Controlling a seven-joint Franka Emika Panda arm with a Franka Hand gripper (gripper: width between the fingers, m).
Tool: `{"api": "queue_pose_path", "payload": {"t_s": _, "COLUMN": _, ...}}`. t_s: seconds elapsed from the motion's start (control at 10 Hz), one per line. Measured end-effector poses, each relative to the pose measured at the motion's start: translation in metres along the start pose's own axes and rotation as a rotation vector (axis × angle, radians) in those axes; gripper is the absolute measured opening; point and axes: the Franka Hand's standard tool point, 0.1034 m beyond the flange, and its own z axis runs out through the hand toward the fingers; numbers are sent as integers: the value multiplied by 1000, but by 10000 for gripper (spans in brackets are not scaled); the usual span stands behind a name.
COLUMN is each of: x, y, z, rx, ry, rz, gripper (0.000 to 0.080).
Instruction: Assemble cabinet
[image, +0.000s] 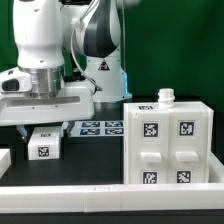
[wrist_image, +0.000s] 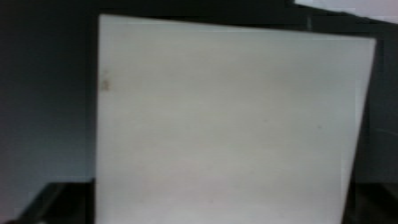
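Exterior view: the white two-finger gripper (image: 45, 127) hangs on the arm directly over a small white tagged plastic block (image: 44, 146) that lies on the black desk (image: 100, 215).
Why the block lies there: it is loose and apart from the rest, with free space on every side of it, so the gripper can come at it straight from above.
Cabinet body: the large white plastic cabinet box (image: 166, 147) stands upright, well apart from the gripper, toward the exterior view's right. Its drawer-like front and square tags face the camera.
Top of the box: a small white knob-shaped piece (image: 167, 97) sits there, about level with the gripper's body.
Behind the gripper: the marker board (image: 100, 127) lies flat, between the gripper and the box.
Front edge: a long white rail (image: 110, 188) runs nearer the camera than the gripper and likely stops parts from sliding off.
Wrist view: one pale flat face (wrist_image: 222, 110) fills almost the whole picture, most likely the block's upper side right under the gripper.
Gripper opening: the jaws stand mostly open, astride the block.
Gripper contact: the pads do not yet press on the block's sides but stop just short of them. The block rests on the desk, not lifted.
Step in hand: probably a grasp of this block, to carry it to the box.
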Motion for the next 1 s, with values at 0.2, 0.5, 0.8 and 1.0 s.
{"api": "queue_pose_path", "payload": {"t_s": 0.2, "x": 0, "y": 0, "z": 0, "rx": 0, "ry": 0, "rz": 0, "gripper": 561}}
{"api": "queue_pose_path", "payload": {"t_s": 0.5, "x": 0, "y": -1, "z": -1, "rx": 1, "ry": -1, "rz": 0, "gripper": 561}}
{"api": "queue_pose_path", "payload": {"t_s": 0.8, "x": 15, "y": -25, "z": -45, "rx": 41, "ry": 0, "rz": 8, "gripper": 561}}
{"api": "queue_pose_path", "payload": {"t_s": 1.0, "x": 26, "y": -43, "z": -82, "rx": 75, "ry": -11, "rz": 22, "gripper": 561}}
